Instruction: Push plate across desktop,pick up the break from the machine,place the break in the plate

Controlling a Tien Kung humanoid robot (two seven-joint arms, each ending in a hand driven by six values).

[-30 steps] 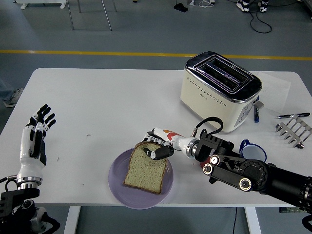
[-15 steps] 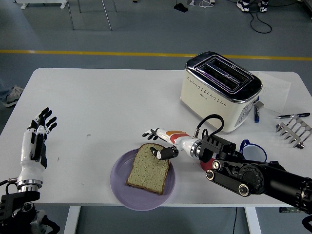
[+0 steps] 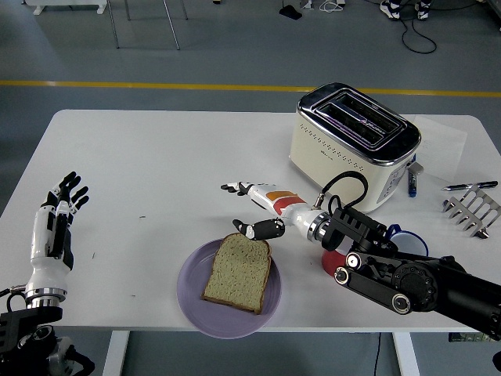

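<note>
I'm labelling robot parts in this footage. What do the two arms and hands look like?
The left hand has black fingers with white segments on a white forearm with a silver wrist ring. The right hand is white with orange-red markings and black fingertips; a looped black cable runs to its bulky black arm, which has round silver-ringed joints.

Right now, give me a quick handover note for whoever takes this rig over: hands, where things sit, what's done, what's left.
Right hand: open, fingers spread, holding nothing, just beyond the plate's far rim.
Left hand: open, raised at the table's left edge, idle.
Bread slice: lying flat in the purple plate, near the table's front edge.
Toaster: far right, no bread showing in either slot.
Done: bread is in the plate and released.
Left: nothing on the bread; probably just pull the right arm clear.
</note>
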